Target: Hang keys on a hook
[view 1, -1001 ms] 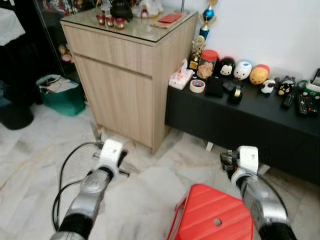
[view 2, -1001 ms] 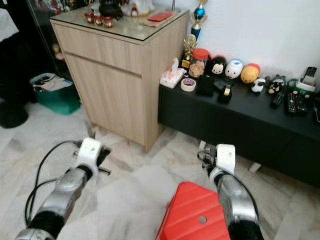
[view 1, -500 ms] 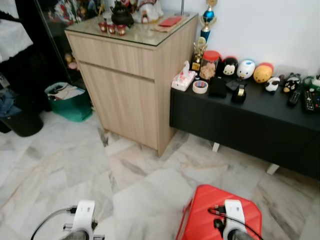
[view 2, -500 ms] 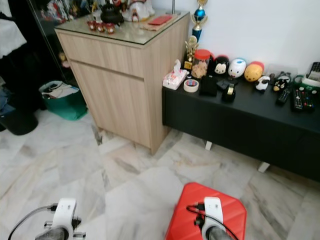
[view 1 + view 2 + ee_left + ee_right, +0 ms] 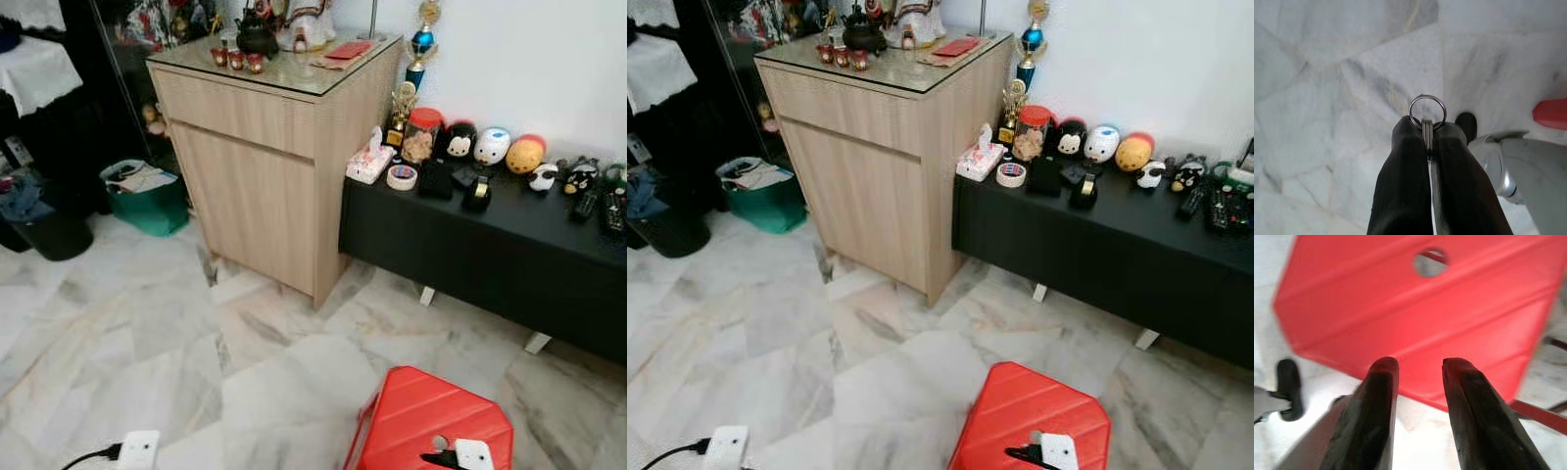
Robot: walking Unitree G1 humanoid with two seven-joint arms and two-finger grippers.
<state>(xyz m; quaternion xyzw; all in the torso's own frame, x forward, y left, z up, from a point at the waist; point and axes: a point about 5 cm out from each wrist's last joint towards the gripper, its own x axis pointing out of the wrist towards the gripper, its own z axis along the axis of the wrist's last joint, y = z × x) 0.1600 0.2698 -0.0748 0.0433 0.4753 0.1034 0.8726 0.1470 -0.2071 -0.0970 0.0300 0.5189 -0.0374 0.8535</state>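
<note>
Left gripper (image 5: 1427,128) pinches silver ring keys (image 5: 1426,119) above the marble floor (image 5: 1327,73); right gripper (image 5: 1418,364), fingers apart, hangs over the red plastic stool (image 5: 1400,308).

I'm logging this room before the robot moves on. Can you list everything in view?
keys: one bunch on a silver ring, pinched in the left gripper
wooden cabinet: one, light wood, against the wall
black bench: one, right of the cabinet, toys and remotes on top
tape roll: one, white, on the bench
red stool: one, on the marble floor
green bin: one, left of the cabinet
left gripper: shut on the keys
right gripper: open, above the stool
</note>
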